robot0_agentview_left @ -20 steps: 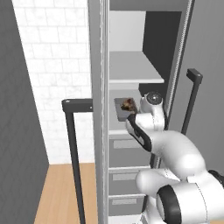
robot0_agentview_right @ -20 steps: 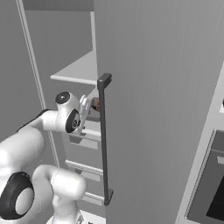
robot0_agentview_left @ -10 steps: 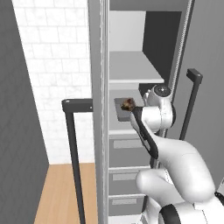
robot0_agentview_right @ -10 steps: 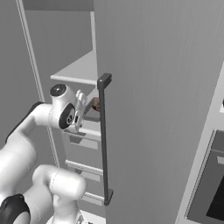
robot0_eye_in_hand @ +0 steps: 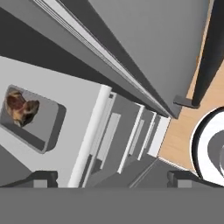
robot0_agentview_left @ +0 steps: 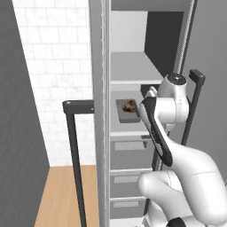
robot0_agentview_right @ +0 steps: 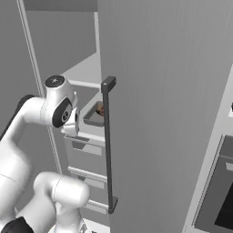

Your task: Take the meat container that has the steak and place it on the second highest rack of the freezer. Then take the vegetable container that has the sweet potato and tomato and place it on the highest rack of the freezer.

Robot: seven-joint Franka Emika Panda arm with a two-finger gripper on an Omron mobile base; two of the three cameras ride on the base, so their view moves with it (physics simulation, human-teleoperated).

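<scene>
Freezer [robot0_agentview_left: 104, 133], your tall grey cabinet with long dark bar handles, stands open. On its pale grey shelf below the top one lies a shallow grey rectangular tray [robot0_eye_in_hand: 33, 124], long axis running front to back, with the dark brown mottled steak [robot0_eye_in_hand: 19, 108] in its rear half. Your two-finger gripper [robot0_eye_in_hand: 111, 178] hangs over the shelf edge, spread apart, holding nothing.

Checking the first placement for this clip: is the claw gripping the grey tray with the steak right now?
No. In the hand view the tray with the steak sits alone on the freezer shelf, apart from the claw, whose fingertips stand wide apart.
</scene>
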